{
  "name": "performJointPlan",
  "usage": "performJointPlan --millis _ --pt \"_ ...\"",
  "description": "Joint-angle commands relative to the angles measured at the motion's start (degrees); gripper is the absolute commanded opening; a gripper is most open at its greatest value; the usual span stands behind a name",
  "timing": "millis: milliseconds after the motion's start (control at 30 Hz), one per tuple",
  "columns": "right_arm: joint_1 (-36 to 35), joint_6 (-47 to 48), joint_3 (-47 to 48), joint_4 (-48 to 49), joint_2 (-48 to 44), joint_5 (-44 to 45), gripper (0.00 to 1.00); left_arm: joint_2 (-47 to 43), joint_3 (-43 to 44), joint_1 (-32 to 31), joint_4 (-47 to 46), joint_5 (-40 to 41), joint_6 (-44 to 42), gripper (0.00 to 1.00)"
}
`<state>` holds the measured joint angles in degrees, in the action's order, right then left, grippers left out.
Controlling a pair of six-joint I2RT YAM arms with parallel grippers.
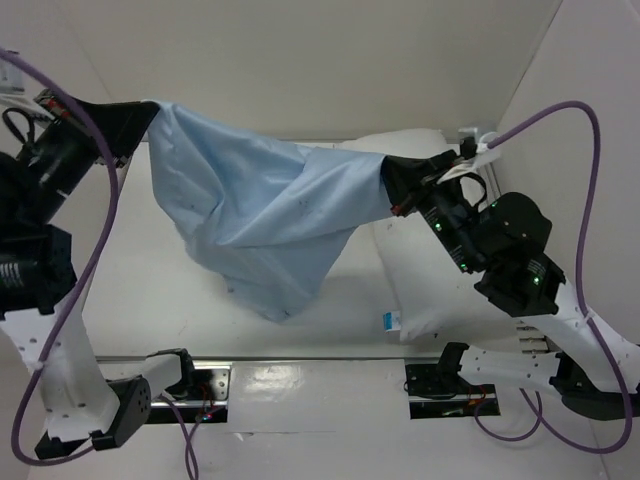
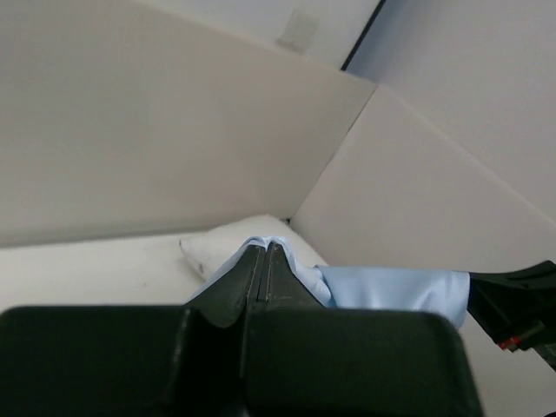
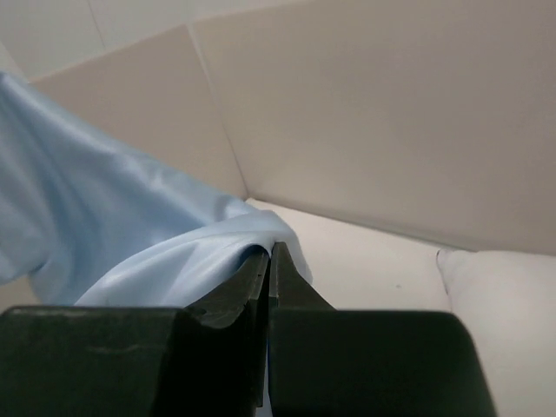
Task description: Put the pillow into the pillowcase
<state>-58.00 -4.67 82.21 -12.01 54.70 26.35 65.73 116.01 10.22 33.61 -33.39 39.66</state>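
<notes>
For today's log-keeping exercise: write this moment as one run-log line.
left gripper: shut on thin light blue fabric pillowcase | right gripper: shut on pillowcase | pillowcase: hanging between grippers | plump white pillow: on table, not inserted

pillowcase (image 1: 255, 205): above the table (image 1: 150, 300), stretched between both claws, sagging toward the middle
left claw (image 1: 149, 110): far left corner, gripping the pillowcase's left end
right claw (image 1: 388, 178): gripping its right end
pillow (image 1: 425, 285): on the table, along the right edge
</notes>
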Motion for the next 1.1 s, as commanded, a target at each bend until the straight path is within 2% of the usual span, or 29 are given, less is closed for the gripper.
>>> performJointPlan --millis 0,133,233,333,433,533,567,667,700,733,767,800,833,867,933,1000,1033,1067 --pt "-0.45 2.38 3.48 2.69 -0.47 3.09 0.00 0.10 3.43 0.24 -2.93 -0.63 2.09 0.00" --pt "-0.45 6.32 4.18 8.13 2.42 11.32 0.00 0.70 2.39 0.24 -2.93 2.87 2.09 0.00" --pt "-0.45 11.95 6.37 13.23 8.74 17.48 0.00 1.94 -1.91 0.24 -1.79 6.13 2.09 0.00" --pt "-0.45 16.79 9.53 16.93 17.70 19.62 0.00 4.13 -9.02 0.24 -2.40 9.47 2.09 0.00" --pt "4.28 14.35 13.74 15.28 27.11 12.70 0.00 6.94 -15.53 0.24 -3.89 14.56 0.77 0.00" --pt "14.38 6.09 17.27 13.07 36.42 -2.57 0.00 11.77 -19.32 0.77 -5.12 19.84 -0.02 0.00" --pt "16.84 2.94 18.23 13.07 39.06 -11.06 0.00 13.52 -19.33 1.29 -5.13 20.46 -0.54 0.00" --pt "22.13 0.72 24.90 12.54 52.14 -20.62 0.00 21.61 -20.72 2.53 -4.61 21.95 -0.55 0.00" --pt "23.44 -0.51 30.75 11.15 60.10 -22.64 0.00 23.80 -20.73 3.66 -4.60 22.66 -0.55 0.01" --pt "24.24 -1.22 34.73 9.48 64.35 -24.83 0.00 28.52 -19.95 3.67 -3.03 22.66 -0.55 0.11" --pt "24.77 -2.01 39.64 6.85 68.74 -27.64 0.08 30.75 -18.98 3.67 -0.23 23.62 -1.07 0.21" --pt "25.30 -3.32 45.17 -0.31 76.97 -29.32 0.19 32.94 -16.36 4.28 1.53 24.24 -1.60 0.34" --pt "26.00 -3.85 55.06 -3.69 79.92 -30.64 0.33 34.62 -15.21 4.28 3.38 24.77 -2.21 0.55" --pt "26.01 -3.86 57.77 -6.16 81.78 -32.13 0.58 36.38 -14.59 4.28 4.53 25.38 -2.74 0.63" --pt "26.01 -3.86 56.32 -5.85 79.45 -30.66 0.77 35.61 -15.80 4.28 4.54 27.40 -3.45 0.74" --pt "26.61 -4.38 44.13 -0.77 71.31 -29.52 0.90 33.25 -17.99 4.28 4.54 28.19 -4.24 0.77" --pt "26.62 -5.34 37.38 -0.13 68.81 -29.51 0.92 32.27 -18.96 3.76 4.54 28.90 -5.02 0.77" --pt "27.32 -6.22 35.14 -0.64 66.96 -29.51 0.93 31.48 -19.67 3.76 4.54 29.60 -5.55 0.77"
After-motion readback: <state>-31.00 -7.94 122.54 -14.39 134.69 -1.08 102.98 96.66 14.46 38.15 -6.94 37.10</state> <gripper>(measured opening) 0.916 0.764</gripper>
